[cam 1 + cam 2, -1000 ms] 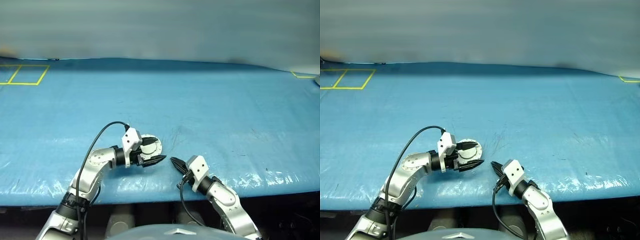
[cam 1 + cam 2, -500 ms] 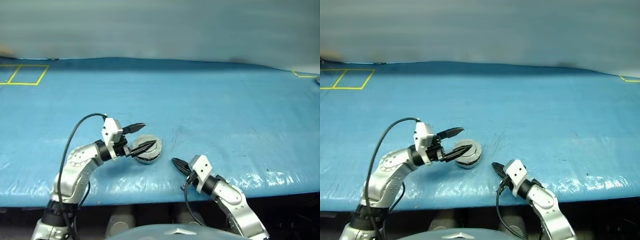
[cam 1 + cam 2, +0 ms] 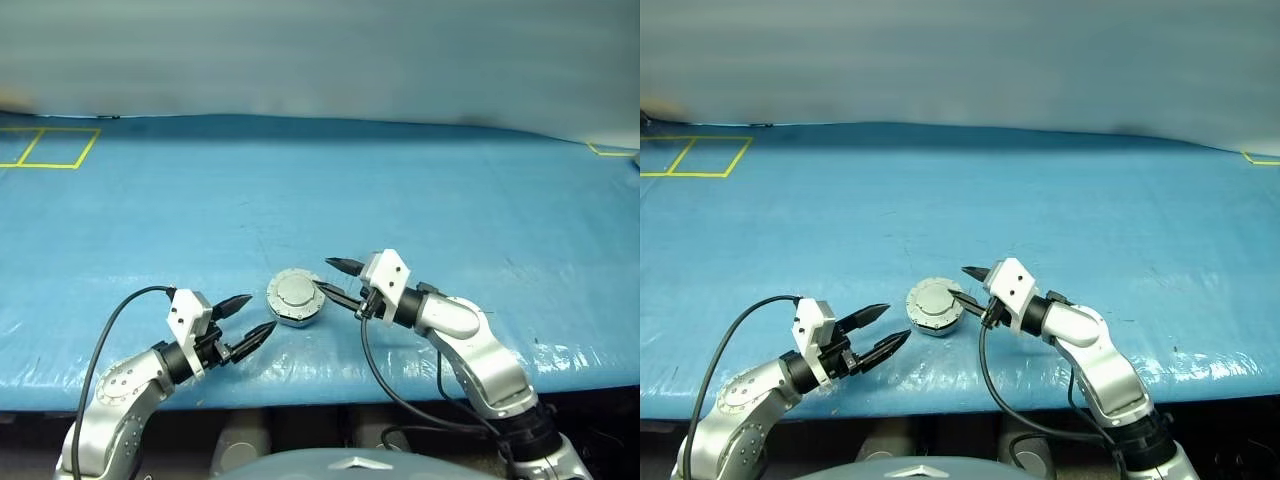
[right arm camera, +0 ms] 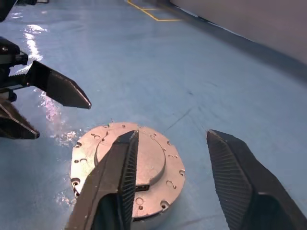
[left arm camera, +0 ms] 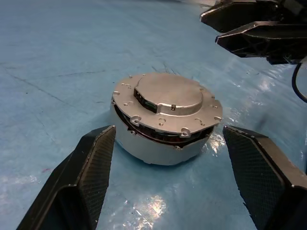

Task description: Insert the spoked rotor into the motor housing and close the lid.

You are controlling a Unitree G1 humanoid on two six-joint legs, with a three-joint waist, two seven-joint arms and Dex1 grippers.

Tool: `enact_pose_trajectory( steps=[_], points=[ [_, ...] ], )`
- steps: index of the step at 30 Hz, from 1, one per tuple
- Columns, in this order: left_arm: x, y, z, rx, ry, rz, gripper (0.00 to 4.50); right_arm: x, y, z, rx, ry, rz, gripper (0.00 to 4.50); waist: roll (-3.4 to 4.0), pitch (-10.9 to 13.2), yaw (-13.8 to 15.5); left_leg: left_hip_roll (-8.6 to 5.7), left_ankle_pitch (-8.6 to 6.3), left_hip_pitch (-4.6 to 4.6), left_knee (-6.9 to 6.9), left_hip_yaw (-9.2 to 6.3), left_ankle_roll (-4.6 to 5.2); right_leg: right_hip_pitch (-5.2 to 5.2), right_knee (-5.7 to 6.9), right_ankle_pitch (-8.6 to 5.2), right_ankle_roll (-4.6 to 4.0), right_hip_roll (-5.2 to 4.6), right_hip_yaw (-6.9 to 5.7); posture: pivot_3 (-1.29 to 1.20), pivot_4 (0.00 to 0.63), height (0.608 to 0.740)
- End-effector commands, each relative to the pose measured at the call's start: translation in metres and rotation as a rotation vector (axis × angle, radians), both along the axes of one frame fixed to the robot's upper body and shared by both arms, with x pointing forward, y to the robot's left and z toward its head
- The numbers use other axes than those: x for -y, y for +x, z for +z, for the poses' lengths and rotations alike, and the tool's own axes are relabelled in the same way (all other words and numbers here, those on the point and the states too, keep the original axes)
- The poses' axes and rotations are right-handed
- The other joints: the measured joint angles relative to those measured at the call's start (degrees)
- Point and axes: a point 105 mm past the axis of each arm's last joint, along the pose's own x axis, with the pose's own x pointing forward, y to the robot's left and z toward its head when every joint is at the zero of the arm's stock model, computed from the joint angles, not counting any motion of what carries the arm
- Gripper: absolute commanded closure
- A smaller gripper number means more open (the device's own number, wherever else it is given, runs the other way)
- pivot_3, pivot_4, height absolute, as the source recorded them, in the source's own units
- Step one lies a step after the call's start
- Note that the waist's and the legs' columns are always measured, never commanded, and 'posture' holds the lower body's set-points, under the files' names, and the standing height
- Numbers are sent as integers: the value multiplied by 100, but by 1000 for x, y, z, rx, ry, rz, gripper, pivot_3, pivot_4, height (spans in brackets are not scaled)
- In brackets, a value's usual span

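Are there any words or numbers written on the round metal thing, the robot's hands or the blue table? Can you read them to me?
No words, numbers or brand names can be read anywhere.
The lid on the motor housing: bare grey metal with small holes, no writing.
The left gripper and right gripper: plain black fingers, no labels.
The blue table: yellow tape outlines only, no letters.

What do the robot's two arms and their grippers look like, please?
Both arms are jointed silver-grey metal segments with black joints. Each wrist carries a white blocky camera housing, and a black cable loops back from it along the arm. The left gripper and right gripper each have two black pointed fingers with textured pads.
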Motion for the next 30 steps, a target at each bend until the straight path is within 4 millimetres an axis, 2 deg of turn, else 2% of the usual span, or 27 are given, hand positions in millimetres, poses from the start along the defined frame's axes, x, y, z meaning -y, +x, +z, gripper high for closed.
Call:
enact_pose_trajectory(
  steps=[1, 4, 7, 15, 20, 24, 30],
  points=[
    [5, -4, 11, 59, -11, 4, 669, -9, 1, 4, 1, 13, 61, 997, -1, 0, 8, 0, 0, 0, -1, -3, 0, 2, 0, 0, -1, 0, -3, 0, 150, 740],
    [5, -8, 6, 60, 1, 12, 669, -18, 0, -6, -43, -19, 132, 48, 1, 2, -15, -1, 0, 0, -3, -3, 0, 0, 1, -2, -4, 0, -3, 0, 150, 740],
    [4, -10, 2, 52, -17, 33, 669, -19, 5, -17, -67, -70, 143, 48, 1, 2, -12, -2, -1, -1, -3, -1, 1, -2, 0, -2, -4, -1, -3, 0, 150, 740],
    [1, -12, -3, 53, -10, 51, 669, -26, 13, -25, -90, -81, 144, 48, 2, 2, -13, -2, -1, -2, -2, -1, 1, -3, 1, -1, -4, -1, -4, 0, 150, 740],
    [0, -10, -5, 53, -1, 50, 669, -32, 6, -39, -121, -122, 181, 48, 3, 3, -13, -2, -1, -3, -3, -1, 1, -4, 0, -1, -4, -1, -4, 0, 150, 740],
    [-1, -9, -4, 56, 0, 59, 669, -36, 0, -40, -135, -106, 202, 48, 3, 3, -14, -2, -1, -2, -3, -1, 1, -4, 1, -1, -4, -1, -4, 0, 150, 740],
    [-3, -7, -3, 58, 7, 72, 669, -34, 1, -52, -146, -144, 188, 48, 3, 3, -14, -1, -1, -1, -3, -1, 1, -4, 0, -1, -3, -2, -4, 0, 150, 740]
  ],
)
